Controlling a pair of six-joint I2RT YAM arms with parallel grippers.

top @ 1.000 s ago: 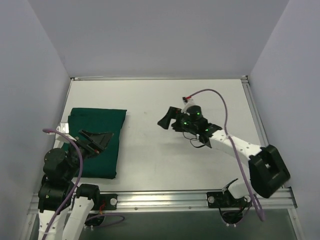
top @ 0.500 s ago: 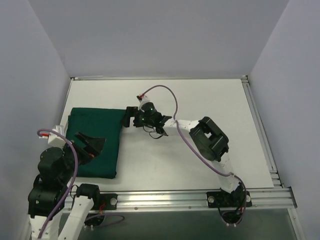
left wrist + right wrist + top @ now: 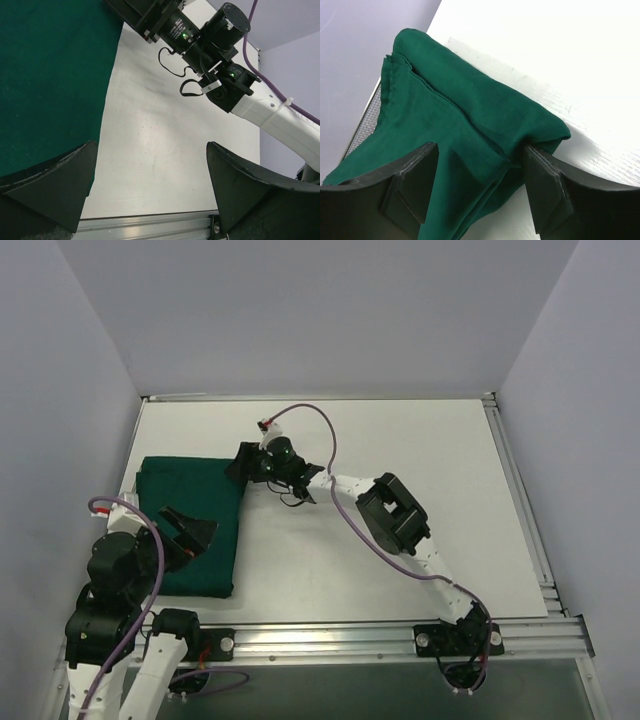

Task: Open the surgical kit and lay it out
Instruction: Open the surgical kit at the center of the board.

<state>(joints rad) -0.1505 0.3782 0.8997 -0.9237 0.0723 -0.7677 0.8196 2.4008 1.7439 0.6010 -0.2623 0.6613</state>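
Dark green drape (image 3: 190, 485) lies folded in a thick rectangular pad on the left side of the white table (image 3: 400, 440), near the left wall. Its long right edge runs toward the near rail. A sliver of silver wire-mesh tray (image 3: 364, 125) shows at the drape's left edge, the rest covered; no instruments visible. The right arm reaches across the table, with the right gripper (image 3: 243, 462) down at the drape's far right corner. In the right wrist view its two black fingers (image 3: 410, 185) stand apart astride that corner. Layered cloth fills the gap and touches both pads. Cannot tell whether they pinch it. The left gripper (image 3: 188, 530) hangs above the drape's near right part, jaws spread wide with nothing between them, one finger (image 3: 50, 185) over the cloth and the other over bare table.
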